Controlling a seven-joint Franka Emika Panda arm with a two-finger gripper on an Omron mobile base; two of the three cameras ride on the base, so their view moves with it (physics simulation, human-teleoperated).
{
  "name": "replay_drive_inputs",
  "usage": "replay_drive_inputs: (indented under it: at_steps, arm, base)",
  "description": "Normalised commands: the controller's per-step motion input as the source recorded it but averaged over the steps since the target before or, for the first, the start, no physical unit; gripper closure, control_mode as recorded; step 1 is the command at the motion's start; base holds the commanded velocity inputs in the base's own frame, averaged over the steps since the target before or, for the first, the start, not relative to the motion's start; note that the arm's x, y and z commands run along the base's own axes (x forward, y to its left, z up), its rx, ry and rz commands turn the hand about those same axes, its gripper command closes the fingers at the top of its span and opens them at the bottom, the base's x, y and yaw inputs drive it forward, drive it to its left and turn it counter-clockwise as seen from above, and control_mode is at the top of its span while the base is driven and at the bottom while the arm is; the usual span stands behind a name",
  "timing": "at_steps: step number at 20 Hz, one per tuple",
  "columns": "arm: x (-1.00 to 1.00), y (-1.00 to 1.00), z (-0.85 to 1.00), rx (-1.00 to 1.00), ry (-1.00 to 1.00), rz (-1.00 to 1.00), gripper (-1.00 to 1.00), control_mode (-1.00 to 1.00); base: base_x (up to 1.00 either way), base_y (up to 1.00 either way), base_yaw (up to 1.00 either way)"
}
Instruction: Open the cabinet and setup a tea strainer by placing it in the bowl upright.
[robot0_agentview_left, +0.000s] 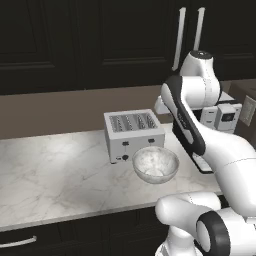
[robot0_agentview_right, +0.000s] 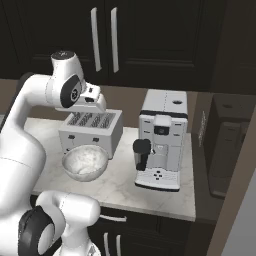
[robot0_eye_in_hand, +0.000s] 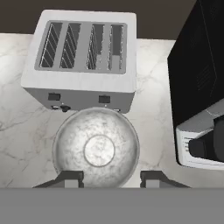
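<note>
Below my jaws (robot0_eye_in_hand: 111, 178), which stand apart and hold nothing, I see the bowl (robot0_eye_in_hand: 96, 148) on the table (robot0_eye_in_hand: 151, 105), touching the toaster (robot0_eye_in_hand: 81, 57).

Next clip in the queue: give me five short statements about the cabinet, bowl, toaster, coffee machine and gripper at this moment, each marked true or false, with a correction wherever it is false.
1. The cabinet doors are shut. True.
2. The bowl holds a tea strainer. False: the bowl has nothing in it.
3. The bowl sits on the counter just in front of the toaster. True.
4. The gripper is clamped on the bowl's rim. False: its fingertips hang apart above the bowl, holding nothing.
5. The coffee machine stands between the toaster and the bowl. False: it stands to the right of both, seen from the right base view.
</note>
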Motion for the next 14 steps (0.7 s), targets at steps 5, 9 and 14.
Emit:
replay_drive_inputs:
  at_steps: [5,9,14]
  arm:
    - [0.0,0.15,0.0,0.0,0.0,0.0,-1.0,-1.0]
    - [-0.01,0.04,0.17,-0.01,-0.1,0.0,-1.0,-1.0]
    - [-0.29,-0.07,0.69,0.01,-0.35,0.0,-1.0,-1.0]
  base:
    - [0.0,0.0,0.0]
    - [0.0,0.0,0.0]
    - [0.0,0.0,0.0]
